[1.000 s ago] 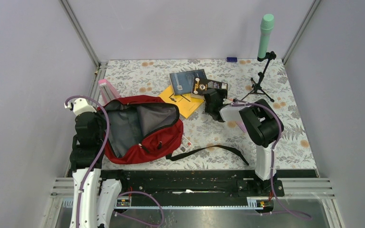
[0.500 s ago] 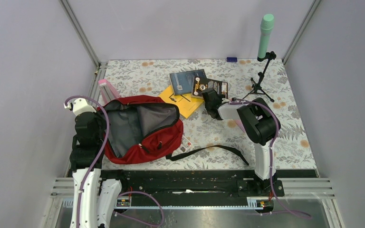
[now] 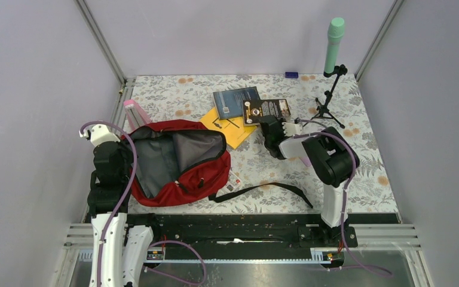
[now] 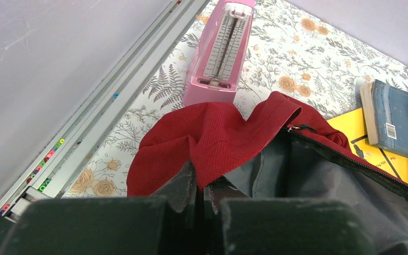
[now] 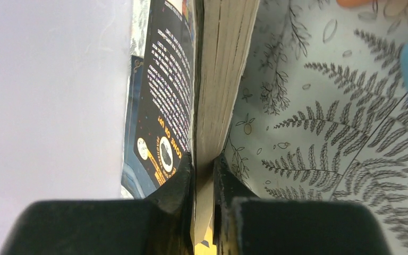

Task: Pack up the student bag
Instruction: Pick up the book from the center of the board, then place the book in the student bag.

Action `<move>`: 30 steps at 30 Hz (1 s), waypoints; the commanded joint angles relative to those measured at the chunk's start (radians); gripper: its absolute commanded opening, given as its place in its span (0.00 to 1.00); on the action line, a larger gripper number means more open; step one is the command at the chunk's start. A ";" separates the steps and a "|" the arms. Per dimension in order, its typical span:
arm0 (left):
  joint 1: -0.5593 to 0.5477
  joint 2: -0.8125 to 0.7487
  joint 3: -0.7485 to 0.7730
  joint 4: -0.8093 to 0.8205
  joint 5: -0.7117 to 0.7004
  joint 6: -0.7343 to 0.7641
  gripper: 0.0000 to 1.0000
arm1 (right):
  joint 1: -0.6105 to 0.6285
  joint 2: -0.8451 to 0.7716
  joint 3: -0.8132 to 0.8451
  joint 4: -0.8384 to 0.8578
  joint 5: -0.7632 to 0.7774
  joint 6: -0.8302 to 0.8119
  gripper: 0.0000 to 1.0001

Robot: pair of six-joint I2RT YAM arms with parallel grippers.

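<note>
The student bag, red with a grey lining, lies open on the left of the table. My left gripper is shut on the red rim at the bag's left edge and holds the fabric up, pinched between the fingers. The right gripper is shut on the near edge of a black paperback book. In the right wrist view the book's page block runs between the jaws and its black cover faces left.
A blue book and a yellow notebook lie beside the black one. A pink metronome stands behind the bag. A green cylinder on a tripod is back right. A black strap trails across the front.
The right gripper has closed on the black book's edge, and the book has swung a little to lie more level. The left gripper and bag are unchanged.
</note>
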 commanded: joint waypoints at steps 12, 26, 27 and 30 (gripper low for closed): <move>0.015 -0.038 0.001 0.151 0.085 0.014 0.00 | 0.000 -0.564 -0.276 0.218 -0.224 -0.851 0.00; 0.015 0.049 0.262 0.025 0.363 -0.124 0.00 | 0.062 -1.037 -0.096 -0.443 -0.404 -1.268 0.00; 0.015 0.054 0.275 0.024 0.379 -0.132 0.00 | 0.078 -1.038 -0.072 -0.473 -0.411 -1.276 0.00; 0.015 0.058 0.298 0.024 0.409 -0.150 0.00 | 0.140 -1.036 -0.005 -0.552 -0.422 -1.281 0.00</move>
